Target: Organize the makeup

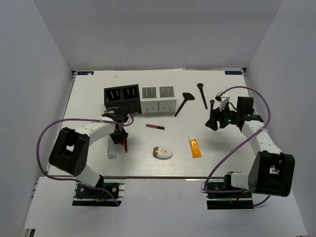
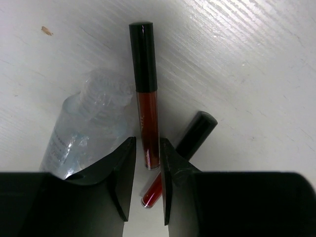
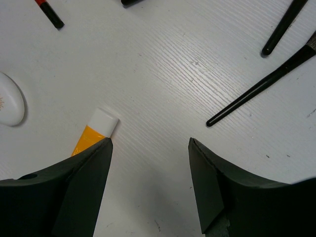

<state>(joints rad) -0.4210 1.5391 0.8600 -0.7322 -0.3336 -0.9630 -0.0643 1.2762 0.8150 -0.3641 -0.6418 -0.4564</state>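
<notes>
Left tool [image 2: 147,148] narrowly straddles a glossy red-black lip stick [image 2: 146,103] on the white, grained surface [image 2: 247,59]; whether it pinches, I cannot tell. Right tool [image 3: 150,144] stands wide apart.

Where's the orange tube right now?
Top view: orange tube lies right of centre near the front edge, just right of the white oval compact.

A black box [image 1: 122,100] with slots stands toward the back of the white tabletop [image 1: 94,89], and a white box [image 1: 159,100] touches its right side.
</notes>
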